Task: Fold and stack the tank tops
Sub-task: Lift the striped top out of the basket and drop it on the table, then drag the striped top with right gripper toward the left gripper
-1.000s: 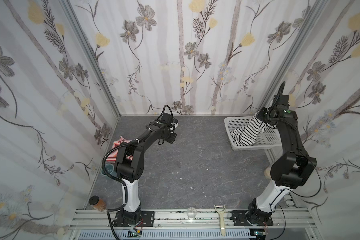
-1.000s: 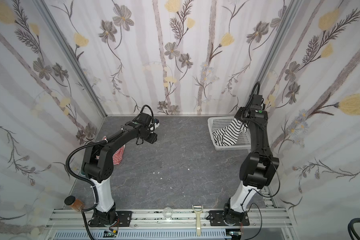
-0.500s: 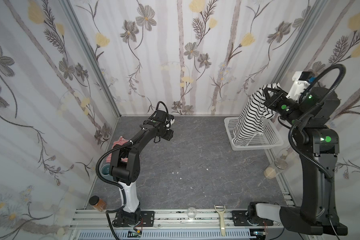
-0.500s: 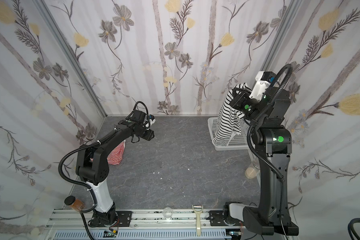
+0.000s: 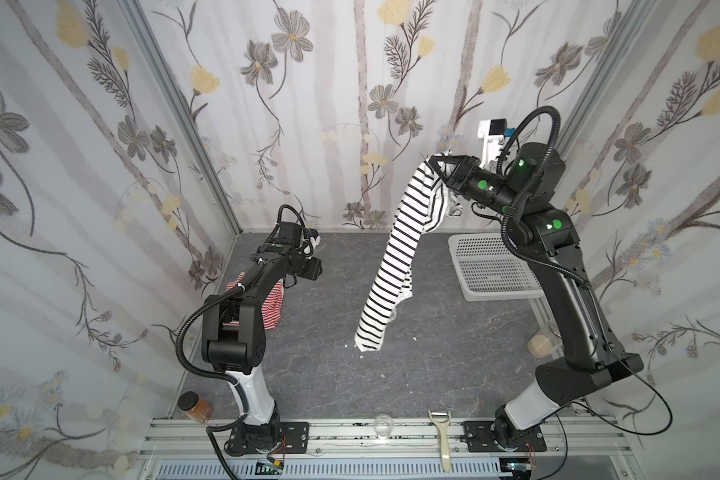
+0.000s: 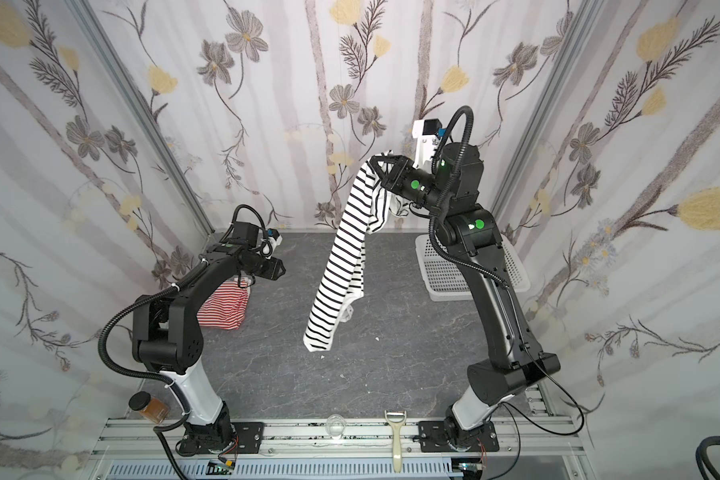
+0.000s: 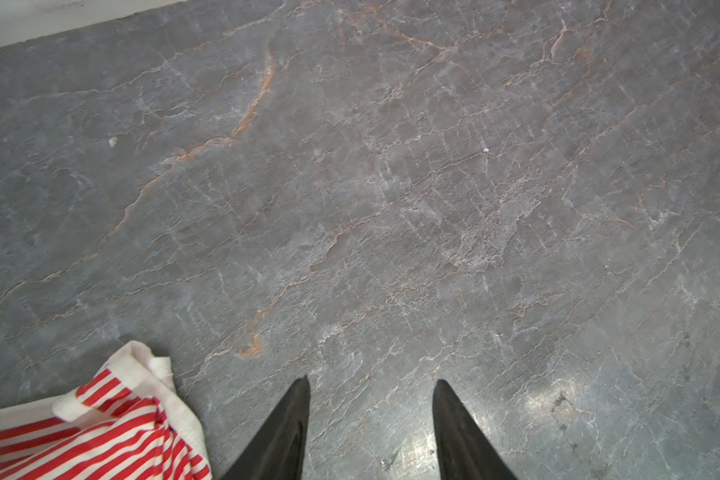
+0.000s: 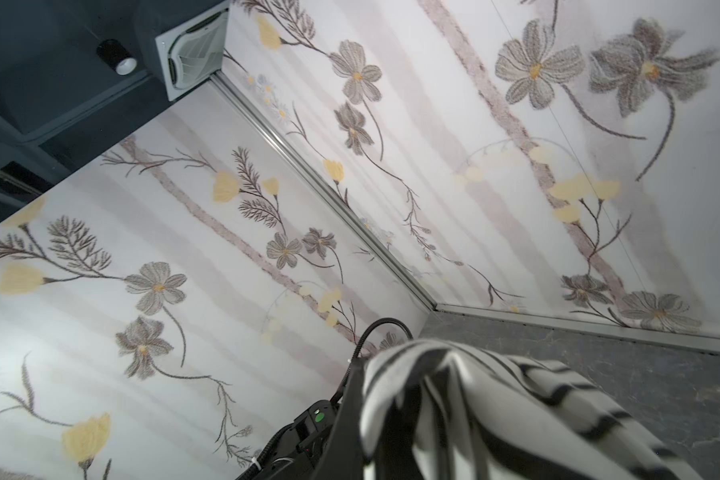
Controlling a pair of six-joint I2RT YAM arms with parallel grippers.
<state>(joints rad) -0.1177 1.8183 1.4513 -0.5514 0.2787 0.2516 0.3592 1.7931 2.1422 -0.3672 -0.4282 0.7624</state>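
A white tank top with thin black stripes [image 5: 387,266] [image 6: 341,266] hangs full length high above the table, its lower hem free in the air over the middle. My right gripper [image 5: 431,160] [image 6: 375,160] is shut on its top end; in the right wrist view the bunched cloth [image 8: 474,399] covers the jaws. The red-and-white striped tank top [image 5: 273,307] [image 6: 225,309] [image 7: 100,432] lies folded on the table at the left, partly under my left arm. My left gripper [image 5: 319,268] [image 6: 281,270] [image 7: 371,384] hovers just beside it, open, with only bare table between its fingers.
A white perforated basket [image 5: 491,270] [image 6: 441,274] stands at the back right, behind my right arm. On the front rail lie a peeler [image 5: 443,436] and a small glass [image 5: 383,426]. A brown jar [image 5: 194,407] sits front left, a cup [image 5: 541,343] at the right edge.
My right arm has risen and swung towards the middle, pulling the black-striped top up out of the basket until it hangs free. My left gripper has shifted slightly.
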